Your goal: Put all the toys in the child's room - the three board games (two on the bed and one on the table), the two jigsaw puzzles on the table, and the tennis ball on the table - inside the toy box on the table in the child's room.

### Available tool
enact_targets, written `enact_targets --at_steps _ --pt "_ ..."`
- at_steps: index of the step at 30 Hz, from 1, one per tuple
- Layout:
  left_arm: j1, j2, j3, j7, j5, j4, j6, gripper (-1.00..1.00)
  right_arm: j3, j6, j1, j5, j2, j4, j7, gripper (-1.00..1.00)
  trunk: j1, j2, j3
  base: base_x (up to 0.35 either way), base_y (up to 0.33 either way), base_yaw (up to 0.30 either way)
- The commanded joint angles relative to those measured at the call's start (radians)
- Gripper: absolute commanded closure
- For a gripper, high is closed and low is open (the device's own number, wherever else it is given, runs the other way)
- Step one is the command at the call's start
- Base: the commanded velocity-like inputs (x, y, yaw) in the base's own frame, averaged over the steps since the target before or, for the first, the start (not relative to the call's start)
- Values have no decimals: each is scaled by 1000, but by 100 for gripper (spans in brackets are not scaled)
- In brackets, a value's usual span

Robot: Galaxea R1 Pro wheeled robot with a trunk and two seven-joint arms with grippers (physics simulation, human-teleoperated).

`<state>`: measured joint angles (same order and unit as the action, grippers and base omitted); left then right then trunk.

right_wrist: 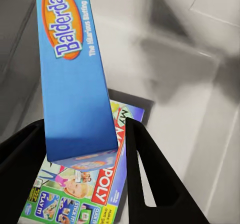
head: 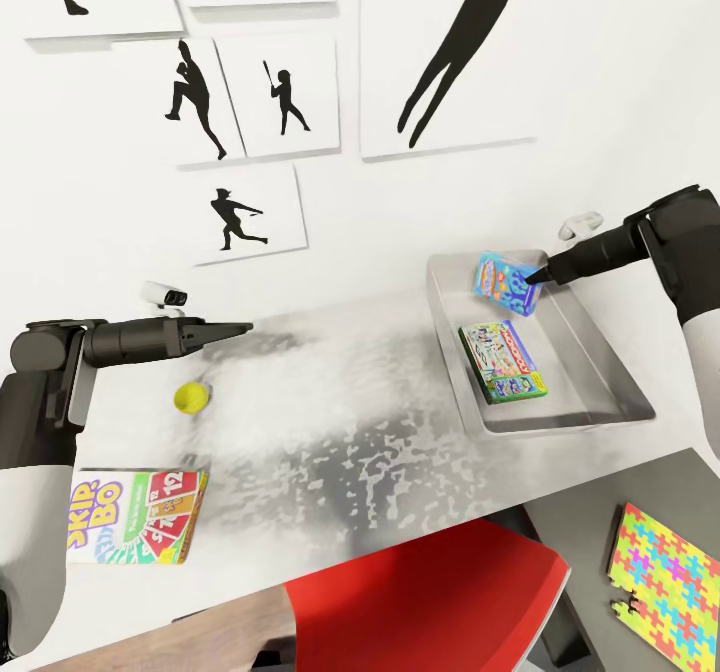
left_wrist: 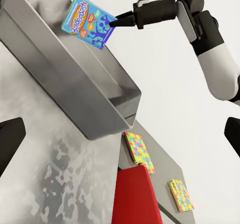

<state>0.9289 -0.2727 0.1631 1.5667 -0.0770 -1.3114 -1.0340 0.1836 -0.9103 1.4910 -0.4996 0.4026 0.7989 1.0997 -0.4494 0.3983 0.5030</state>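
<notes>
My right gripper [head: 537, 274] is shut on the blue board game [head: 508, 283], holding it tilted above the far end of the grey toy box [head: 560, 422]. In the right wrist view its fingers [right_wrist: 150, 174] clamp the blue box [right_wrist: 75, 89] over the green-edged board game [right_wrist: 95, 191], which lies flat in the toy box [head: 502, 360]. My left gripper [head: 238, 330] hovers open over the table [head: 330, 402], just above and behind the tennis ball [head: 190, 397]. The SKIP-BO game [head: 135, 529] lies at the table's near left edge. Two jigsaw puzzles [left_wrist: 139, 152] [left_wrist: 181, 195] rest on the lower dark section.
A red chair [head: 420, 602] is tucked under the table's front edge. One jigsaw puzzle [head: 668, 587] lies at the near right. Framed silhouette pictures [head: 250, 102] hang on the white wall behind the table.
</notes>
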Motion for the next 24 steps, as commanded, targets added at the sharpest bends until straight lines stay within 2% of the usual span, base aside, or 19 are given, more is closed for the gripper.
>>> enact_targets --at_steps 1,24 --pt "1 0 0 4 1 0 -11 -100 2 -2 1 -10 0 1 10 100 -1 2 2 0 0 0" --pt "1 0 0 4 0 0 -11 -100 2 16 2 -4 -1 -70 33 100 -1 2 2 0 0 0"
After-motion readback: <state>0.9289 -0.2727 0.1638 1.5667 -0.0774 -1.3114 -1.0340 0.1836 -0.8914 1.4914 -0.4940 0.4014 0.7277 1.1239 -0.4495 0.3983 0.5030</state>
